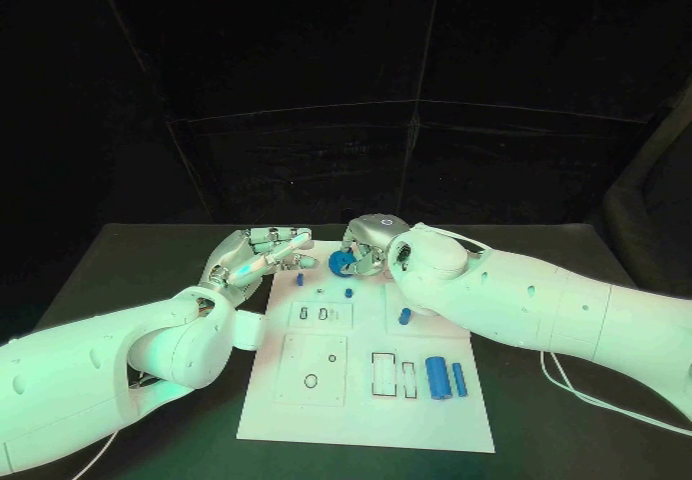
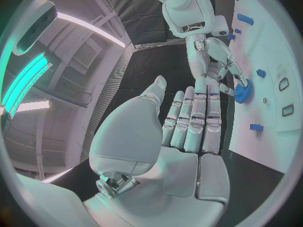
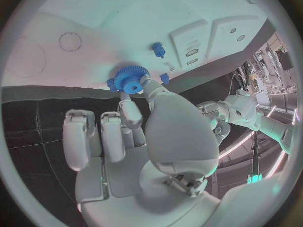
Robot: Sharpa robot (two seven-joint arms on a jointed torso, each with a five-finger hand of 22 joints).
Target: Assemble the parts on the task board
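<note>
One round blue toothed plastic gear (image 3: pixel 129 78) being pinched by my right robot hand (image 1: pixel 378 247) over far edge of white task board (image 1: pixel 361 405). Left robot hand (image 1: pixel 257 254) hovering open, empty. Thin fingertip pinch risking gear slipping or tilting during seating.

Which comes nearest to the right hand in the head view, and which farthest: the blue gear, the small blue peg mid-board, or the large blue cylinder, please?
1. Blue gear, pinched in the right hand at the board's far edge.
2. Small blue peg, mid-board.
3. Large blue cylinder, near right part of the task board.
</note>
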